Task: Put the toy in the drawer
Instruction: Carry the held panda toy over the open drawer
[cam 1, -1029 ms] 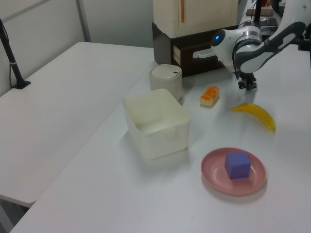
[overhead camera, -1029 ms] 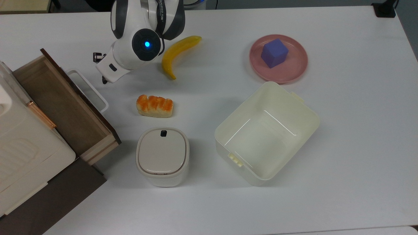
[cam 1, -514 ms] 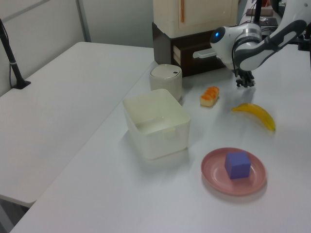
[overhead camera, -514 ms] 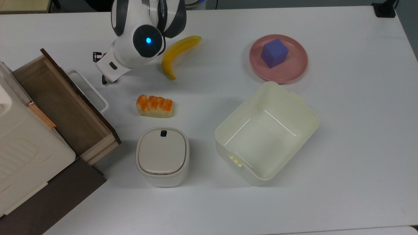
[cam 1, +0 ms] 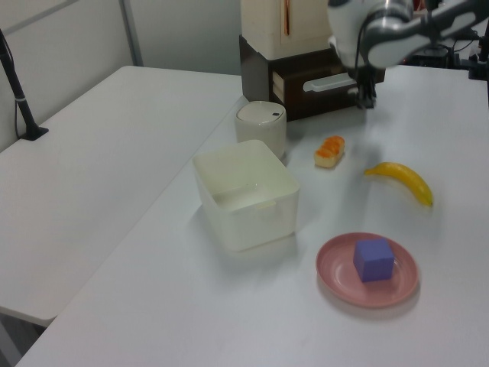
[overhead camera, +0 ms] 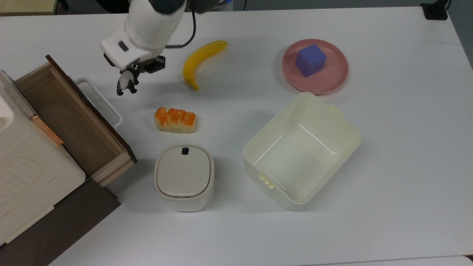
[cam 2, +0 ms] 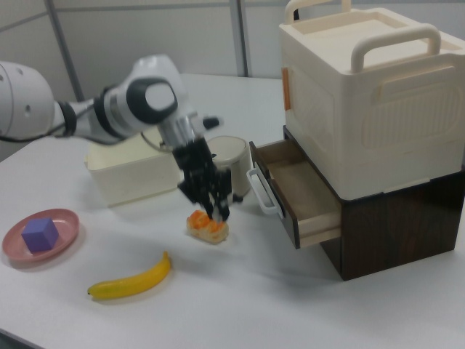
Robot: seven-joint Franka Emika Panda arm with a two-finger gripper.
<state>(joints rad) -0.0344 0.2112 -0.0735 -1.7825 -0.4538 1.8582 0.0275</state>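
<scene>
A small black-and-white panda toy hangs from my gripper, whose fingers are shut on its upper part. It is held above the white table, just right of the drawer's white loop handle in the top view. The drawer stands pulled open, a shallow light-wood box with a dark brown front. Nothing lies inside it. In the right view my gripper hovers over the bread, left of the open drawer. The left view puts my gripper close beside the handle.
A bread loaf lies below the gripper in the top view, and a yellow banana to its right. A lidded cream container, an open cream bin and a pink plate with a purple cube fill the rest. A cream box tops the cabinet.
The arm has risen and swung its wrist upward, lifting the toy off the table. The toy now hangs clear of the arm's body, in about the same spot of the top view.
</scene>
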